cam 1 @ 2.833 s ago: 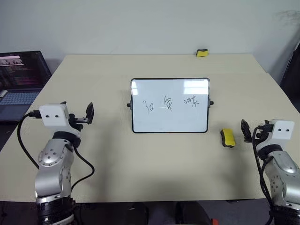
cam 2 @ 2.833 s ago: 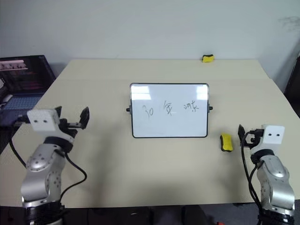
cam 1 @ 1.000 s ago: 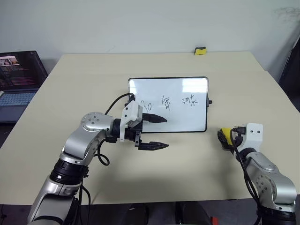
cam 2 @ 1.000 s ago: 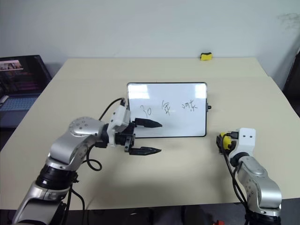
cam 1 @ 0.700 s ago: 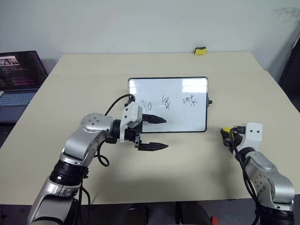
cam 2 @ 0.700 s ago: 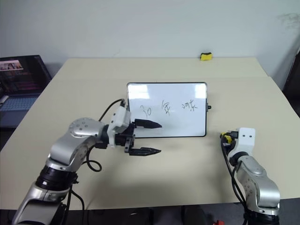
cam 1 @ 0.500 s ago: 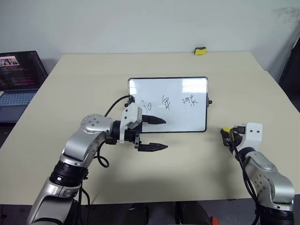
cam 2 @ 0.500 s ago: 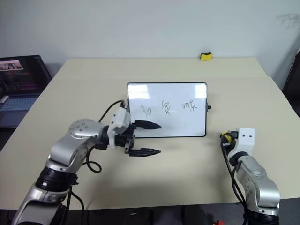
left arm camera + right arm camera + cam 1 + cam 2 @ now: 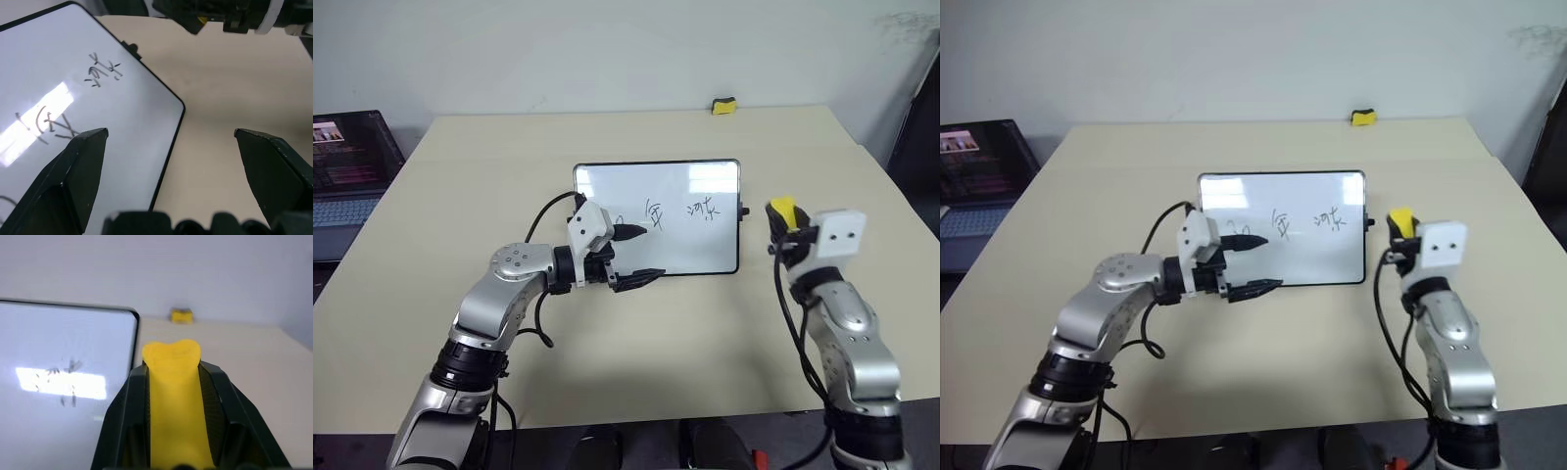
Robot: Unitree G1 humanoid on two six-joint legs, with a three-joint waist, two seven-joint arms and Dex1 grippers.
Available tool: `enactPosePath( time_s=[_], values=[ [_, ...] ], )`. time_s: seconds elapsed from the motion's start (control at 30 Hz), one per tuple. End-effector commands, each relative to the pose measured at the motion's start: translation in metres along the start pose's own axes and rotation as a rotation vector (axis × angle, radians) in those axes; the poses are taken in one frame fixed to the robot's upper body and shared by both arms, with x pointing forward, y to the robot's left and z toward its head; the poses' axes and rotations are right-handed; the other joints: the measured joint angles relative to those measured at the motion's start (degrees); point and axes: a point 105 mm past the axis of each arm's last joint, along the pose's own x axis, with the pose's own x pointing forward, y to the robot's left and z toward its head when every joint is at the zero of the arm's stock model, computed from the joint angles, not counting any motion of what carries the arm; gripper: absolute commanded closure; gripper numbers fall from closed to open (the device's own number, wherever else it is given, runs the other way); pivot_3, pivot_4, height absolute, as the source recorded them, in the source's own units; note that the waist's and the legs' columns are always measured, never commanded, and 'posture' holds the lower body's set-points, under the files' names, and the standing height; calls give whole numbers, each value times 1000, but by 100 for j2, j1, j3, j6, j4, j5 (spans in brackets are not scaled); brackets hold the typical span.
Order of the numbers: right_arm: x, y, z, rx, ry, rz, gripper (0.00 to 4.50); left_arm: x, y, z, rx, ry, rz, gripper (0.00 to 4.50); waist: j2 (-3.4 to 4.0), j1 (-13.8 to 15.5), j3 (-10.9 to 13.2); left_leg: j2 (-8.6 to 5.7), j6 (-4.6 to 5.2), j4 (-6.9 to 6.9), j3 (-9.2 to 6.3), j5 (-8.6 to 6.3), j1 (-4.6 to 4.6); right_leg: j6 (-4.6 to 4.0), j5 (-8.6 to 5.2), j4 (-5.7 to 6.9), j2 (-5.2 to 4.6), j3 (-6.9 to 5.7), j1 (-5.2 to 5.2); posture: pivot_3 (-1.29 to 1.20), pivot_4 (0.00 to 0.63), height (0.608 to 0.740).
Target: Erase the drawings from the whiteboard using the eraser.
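Beige table (image 9: 724,333), right hand (image 9: 172,382) squeezing eraser (image 9: 174,396)

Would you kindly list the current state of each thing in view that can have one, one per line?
whiteboard: propped upright on the table, drawings on it.
drawings: unerased.
eraser: squeezed in the right gripper, off the table, apart from the board.
right gripper: shut on the eraser.
left gripper: open, empty, at the board's lower left.
second yellow block: lying at the table's far edge.
laptop: open, screen lit.
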Motion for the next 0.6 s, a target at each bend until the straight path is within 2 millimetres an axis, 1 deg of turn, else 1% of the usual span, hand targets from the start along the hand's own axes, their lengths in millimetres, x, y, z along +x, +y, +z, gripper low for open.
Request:
enactPosePath(
  time_s=[0.03,0.1,0.17,0.3,0.43,0.53,0.6],
  values=[
    [22,21,15,-45,-111,34,3464,-1,6,11,15,-28,19,0,0,-3,0,-1,-1,0,5,0,-3,0,0,0,0,1,-4,0,150,740],
    [38,32,18,-69,-150,48,3464,-1,10,11,20,-23,42,0,0,-12,0,-1,-3,1,9,2,-15,0,1,3,0,2,-21,0,150,740],
    [51,39,15,-84,-172,61,3466,-3,15,12,26,-21,76,0,-1,-21,0,0,-5,0,12,3,-22,-1,2,4,-1,3,-30,0,150,740],
    [63,43,3,-88,-177,71,3486,-4,17,13,28,-22,90,0,-1,-16,-1,0,-4,-4,13,3,-25,-1,2,-2,-4,3,-33,0,150,740],
    [66,43,-18,-103,-137,79,3487,-7,15,13,33,-17,86,0,-1,-25,-1,-1,-3,-3,19,2,-26,-1,2,-1,-5,7,-34,0,150,740],
    [64,45,-35,-118,-93,102,3488,-9,16,13,36,-14,94,0,-2,-39,-2,0,-3,-1,21,2,-21,-1,3,6,-4,9,-33,0,150,740],
    [60,51,-49,-137,-51,138,3488,-12,18,11,35,-1,110,0,-3,-41,-4,1,-3,1,23,2,-17,-2,4,12,-3,11,-32,0,150,740]
  ],
)
